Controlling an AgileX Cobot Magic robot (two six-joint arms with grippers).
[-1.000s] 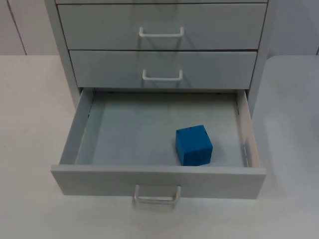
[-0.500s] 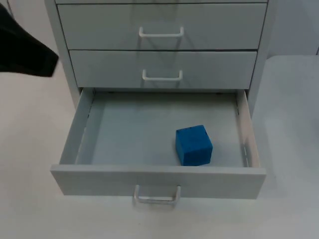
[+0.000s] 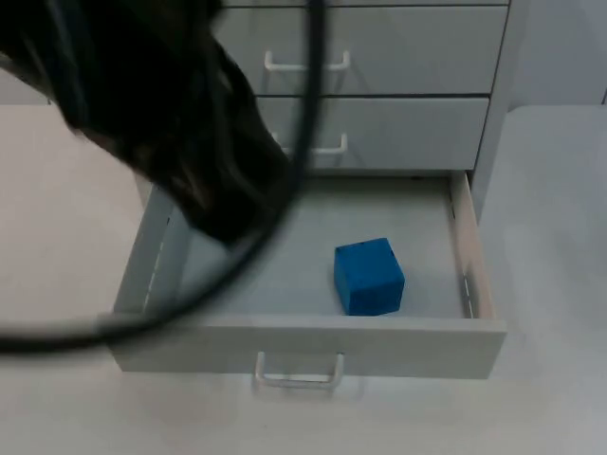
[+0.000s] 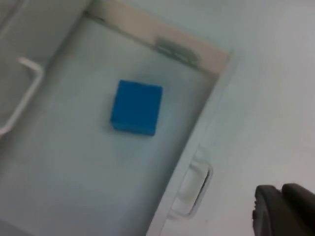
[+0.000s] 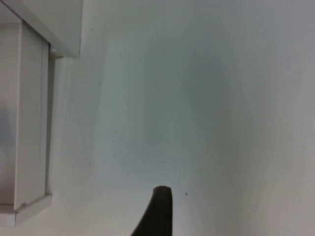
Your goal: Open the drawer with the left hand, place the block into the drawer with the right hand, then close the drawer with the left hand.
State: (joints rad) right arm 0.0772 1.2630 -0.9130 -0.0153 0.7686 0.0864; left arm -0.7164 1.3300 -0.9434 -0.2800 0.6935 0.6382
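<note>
While the left arm (image 3: 161, 123) hides the drawer (image 3: 303, 346) corner from above, its wrist view shows the blue block (image 4: 137, 107) inside, apart from the left gripper (image 4: 285, 209), its fingers shut.

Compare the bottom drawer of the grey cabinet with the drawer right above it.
The bottom grey drawer is pulled out; the middle grey drawer is shut flush. The bottom one holds a blue cube block; the middle one's inside is hidden. Both are grey with a white bar handle.

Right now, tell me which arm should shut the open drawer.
Left. The left arm reaches over the open drawer, whose handle lies in its wrist view. The blue block already sits inside. The right gripper waits over bare table, beside the cabinet.
</note>
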